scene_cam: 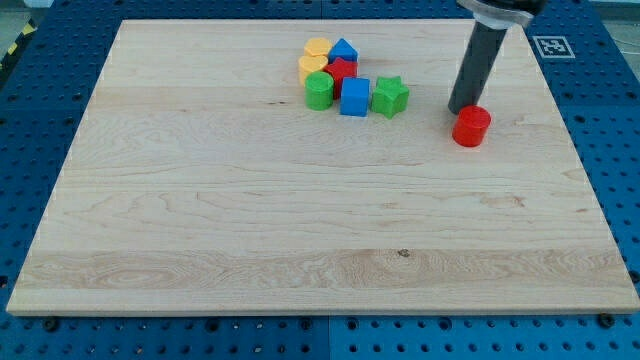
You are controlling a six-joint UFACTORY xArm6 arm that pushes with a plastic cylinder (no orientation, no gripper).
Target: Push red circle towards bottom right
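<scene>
The red circle [471, 127] lies on the wooden board [250, 220] at the view's upper right, apart from the other blocks. My tip [459, 109] stands just above and to the left of it, touching or nearly touching its upper-left edge. The dark rod rises from there to the view's top.
A cluster of blocks sits at the view's top centre: two yellow blocks [316, 50] [311, 67], a blue triangle-like block [344, 49], a red block [342, 70], a green cylinder [319, 90], a blue cube [355, 97] and a green star [390, 96]. The board's right edge [575, 150] is near the red circle.
</scene>
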